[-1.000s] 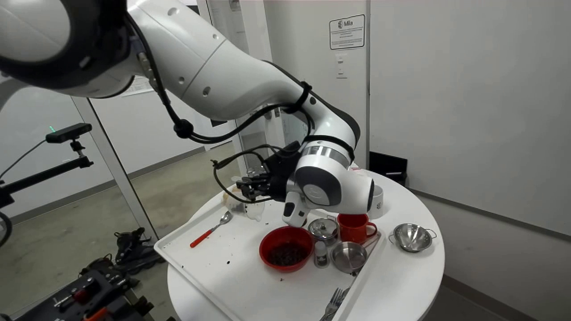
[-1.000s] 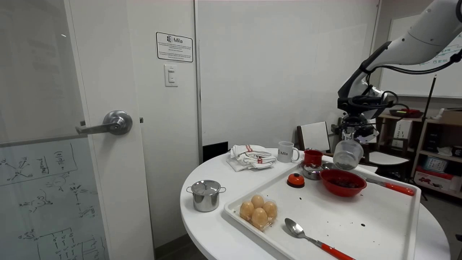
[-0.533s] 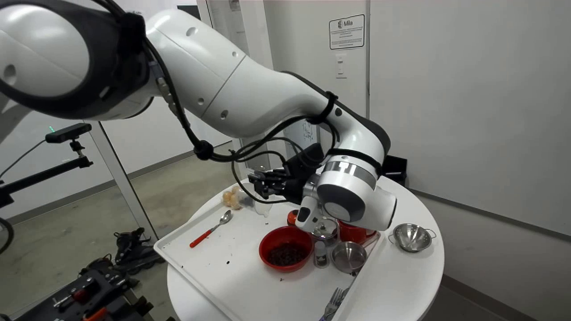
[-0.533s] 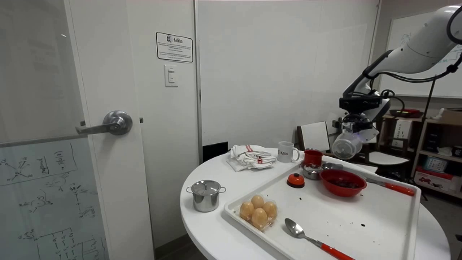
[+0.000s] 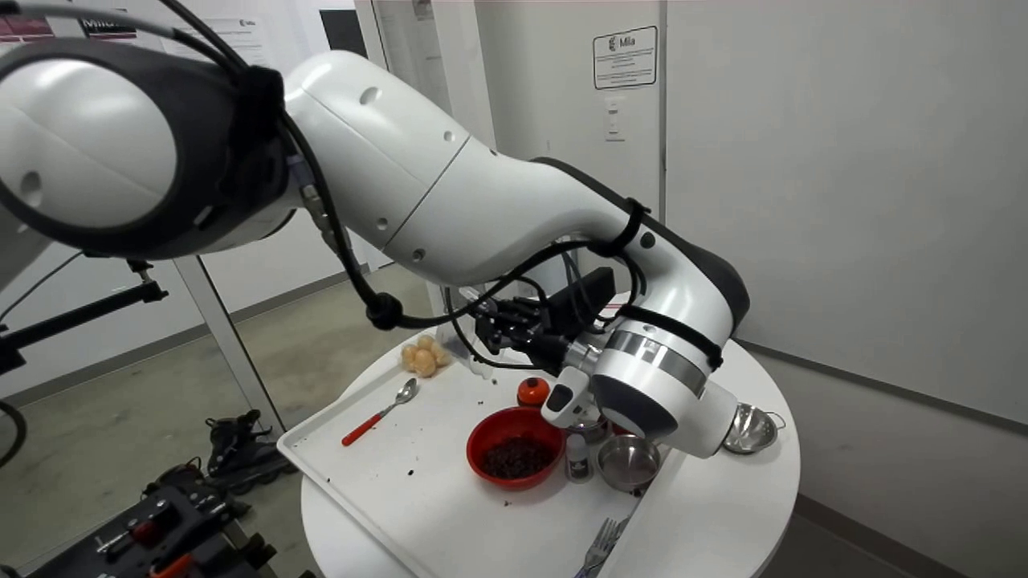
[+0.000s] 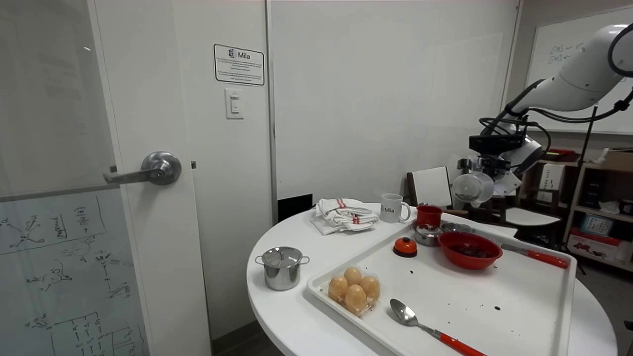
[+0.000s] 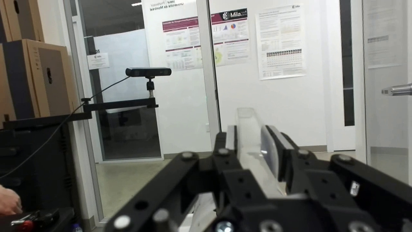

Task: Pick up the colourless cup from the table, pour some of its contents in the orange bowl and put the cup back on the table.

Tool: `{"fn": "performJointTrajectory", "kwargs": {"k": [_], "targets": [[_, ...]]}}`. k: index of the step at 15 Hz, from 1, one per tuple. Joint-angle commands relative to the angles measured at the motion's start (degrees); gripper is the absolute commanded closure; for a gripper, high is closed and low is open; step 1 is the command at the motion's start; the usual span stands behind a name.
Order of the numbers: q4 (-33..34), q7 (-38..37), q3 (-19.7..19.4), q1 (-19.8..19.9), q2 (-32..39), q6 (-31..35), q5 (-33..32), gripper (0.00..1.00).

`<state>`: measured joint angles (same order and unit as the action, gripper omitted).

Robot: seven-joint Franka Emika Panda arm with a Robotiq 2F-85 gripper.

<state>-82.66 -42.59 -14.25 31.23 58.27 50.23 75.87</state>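
The colourless cup [image 6: 473, 189] is in the air, tipped well over. Its round end faces the camera in an exterior view; I cannot tell if that end is mouth or base. It also shows faintly behind the fingers in an exterior view [image 5: 459, 343]. My gripper [image 7: 250, 138] is shut on a thin clear part of it. The gripper shows dark in both exterior views [image 5: 480, 317] [image 6: 478, 165]. The red-orange bowl [image 5: 482, 427] [image 6: 465, 263] stands below, holding dark bits. The white round table [image 5: 747, 502] [image 6: 277, 316] carries everything. The cup's contents are not visible.
A white tray [image 6: 341, 311] bears eggs [image 6: 355, 290], a spoon [image 6: 405, 312], an orange timer [image 6: 405, 247] and the bowl. A shaker [image 5: 577, 459], metal dish [image 5: 628, 463] and forks [image 5: 598, 546] lie near the bowl. A pot [image 6: 282, 269], towel [image 6: 346, 215] and mug [image 6: 391, 207] stand farther off.
The gripper has risen and moved slightly right in an exterior view, carrying the cup up from over the bowl. The cup has turned, its round end swinging upward toward the camera. The bowl has not moved.
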Motion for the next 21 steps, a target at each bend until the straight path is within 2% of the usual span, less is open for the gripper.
{"fn": "performJointTrajectory", "kwargs": {"k": [1,21], "targets": [[3.3,-3.9,0.9,1.1,2.7,-2.9,3.4,0.91],[5.6,-11.0,2.5,3.8,5.4,-8.5,9.2,0.92]]}}
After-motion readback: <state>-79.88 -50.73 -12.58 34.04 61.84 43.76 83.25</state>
